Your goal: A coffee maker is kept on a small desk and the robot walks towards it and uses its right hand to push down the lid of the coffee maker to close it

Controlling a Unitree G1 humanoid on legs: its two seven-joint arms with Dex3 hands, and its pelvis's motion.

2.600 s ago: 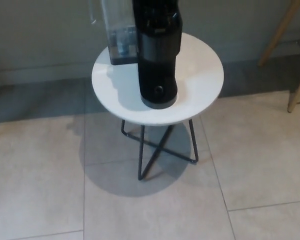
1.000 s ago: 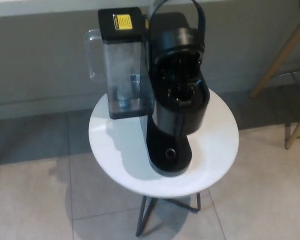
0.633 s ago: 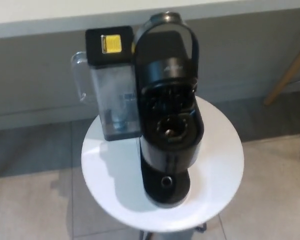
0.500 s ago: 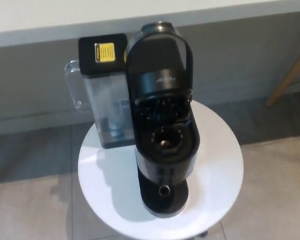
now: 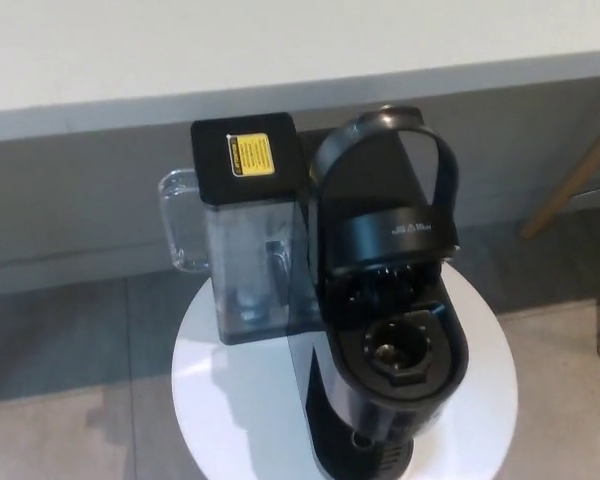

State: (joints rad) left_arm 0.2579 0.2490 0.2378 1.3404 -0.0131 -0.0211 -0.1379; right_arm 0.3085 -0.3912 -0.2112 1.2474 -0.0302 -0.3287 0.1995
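A black coffee maker (image 5: pixel 385 380) stands on a small round white table (image 5: pixel 230 410), low in the picture and right of centre. Its lid (image 5: pixel 390 205) is raised and tilted back, so the round brew chamber (image 5: pixel 398 350) lies open below it. A clear water tank (image 5: pixel 250 260) with a black top and a yellow label stands at the machine's left side. Neither of my hands shows in the head view.
A white counter top with a grey wall below it runs behind the table. Wooden legs of a stool or chair (image 5: pixel 570 185) slant at the right edge. Tiled floor lies around the table.
The camera has come closer and shifted, so the coffee maker now looks larger and sits lower and further right. The lid stays raised. No hand has come into view.
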